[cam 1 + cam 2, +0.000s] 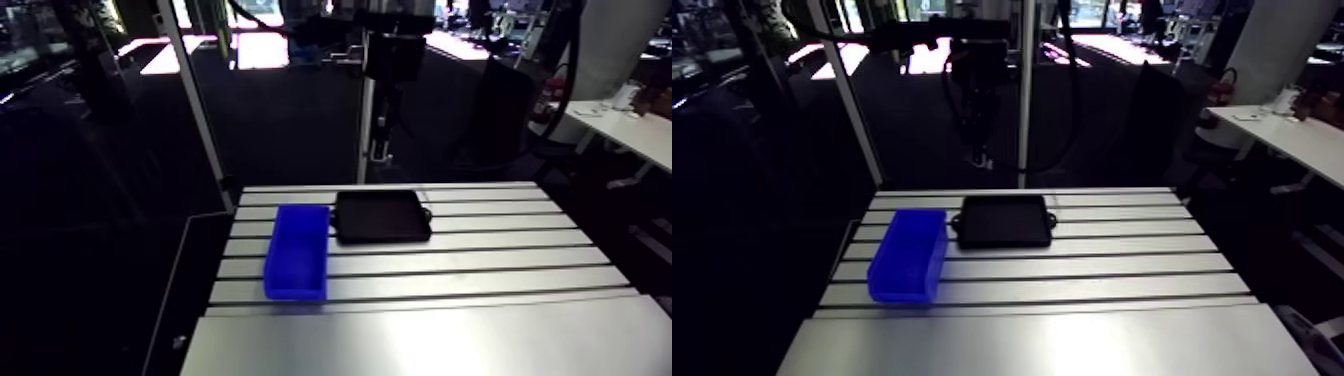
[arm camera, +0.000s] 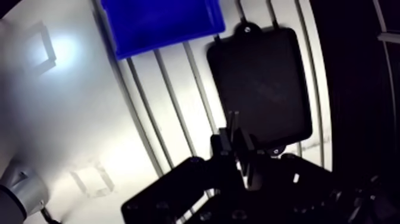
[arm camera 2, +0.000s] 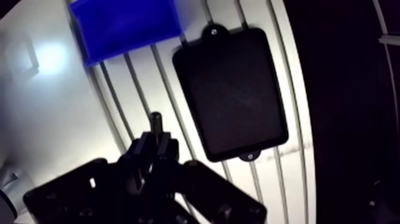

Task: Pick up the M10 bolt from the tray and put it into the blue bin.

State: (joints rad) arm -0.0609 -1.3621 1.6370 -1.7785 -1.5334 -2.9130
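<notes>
The M10 bolt point(image 3: 156, 121) seems to be pinched between the fingers of the tool point(image 3: 156, 143), its long axis pointing straight out ahead of them, while the blue bin point(image 3: 125, 24), empty where it shows, lies further ahead on the table point(image 3: 47, 119) and the black tray point(image 3: 229, 89) beside it holds nothing visible.

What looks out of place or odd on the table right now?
Nothing stands out. The blue bin and black tray sit flat side by side on the table, nothing spilled. The tray looks empty; the gripper appears shut on a dark bolt.
</notes>
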